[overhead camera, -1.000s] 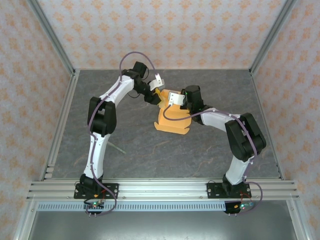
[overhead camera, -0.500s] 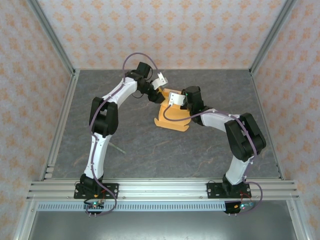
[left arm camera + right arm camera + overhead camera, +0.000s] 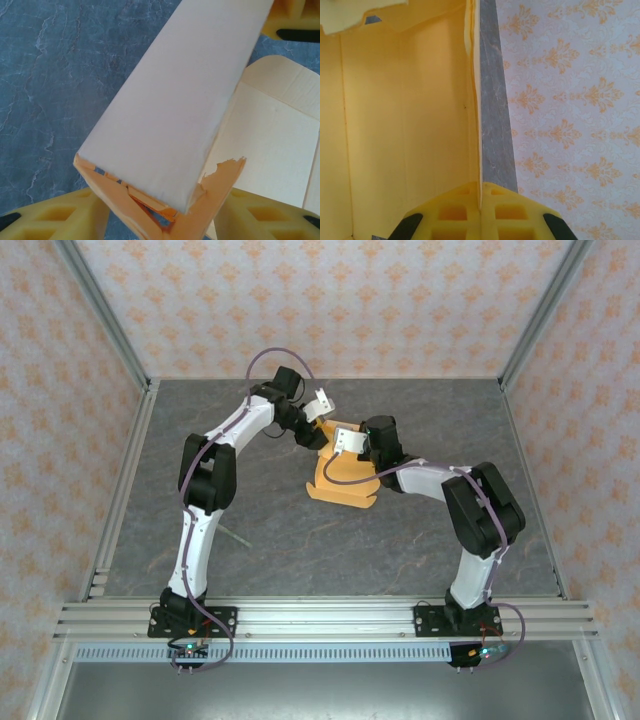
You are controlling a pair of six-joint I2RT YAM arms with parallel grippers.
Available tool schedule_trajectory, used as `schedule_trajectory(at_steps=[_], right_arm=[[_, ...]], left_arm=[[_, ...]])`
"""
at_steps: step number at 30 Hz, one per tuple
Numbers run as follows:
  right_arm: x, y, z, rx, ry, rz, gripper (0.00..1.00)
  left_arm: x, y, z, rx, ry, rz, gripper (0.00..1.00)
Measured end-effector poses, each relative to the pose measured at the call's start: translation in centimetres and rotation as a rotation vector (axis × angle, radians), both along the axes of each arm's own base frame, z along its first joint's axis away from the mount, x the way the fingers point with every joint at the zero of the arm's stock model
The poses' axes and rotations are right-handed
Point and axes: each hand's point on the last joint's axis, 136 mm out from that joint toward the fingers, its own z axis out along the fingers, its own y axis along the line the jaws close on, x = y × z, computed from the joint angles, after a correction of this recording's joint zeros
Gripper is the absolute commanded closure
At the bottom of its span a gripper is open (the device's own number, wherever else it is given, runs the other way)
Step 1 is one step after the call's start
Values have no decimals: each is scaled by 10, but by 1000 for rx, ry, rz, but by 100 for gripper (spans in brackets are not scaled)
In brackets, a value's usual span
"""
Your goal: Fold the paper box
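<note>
top external: the paper box (image 3: 344,480) lies mid-desk (image 3: 250,530), partly erected, with one panel raised at its far edge. the left arm reaches far forward with its elbow high and its wrist turned toward the box. the left pincer (image 3: 318,418) sits at the raised panel. the right arm stretches forward and left, staying low. the right pincer (image 3: 346,443) is at the box's far wall.

left wrist: a folded panel with a torn end fills the gap between the yellow fingers (image 3: 55,220), which stand partly apart. a firm grip cannot be confirmed.

right wrist: the jaws are pressed together on the thin edge of an upright wall.

step in hand, as judged: folding the side panel while the wall is held. the next move calls for pressing the panel inward without tearing the end further.
</note>
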Motion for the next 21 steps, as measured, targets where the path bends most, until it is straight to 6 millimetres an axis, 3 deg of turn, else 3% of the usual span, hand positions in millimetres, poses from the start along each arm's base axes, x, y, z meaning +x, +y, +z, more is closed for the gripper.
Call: schedule_trajectory(at_steps=[21], right_arm=[[3,7,4,-26,-52,0,100]], left_arm=[[8,8,-1,9,18,64,41]])
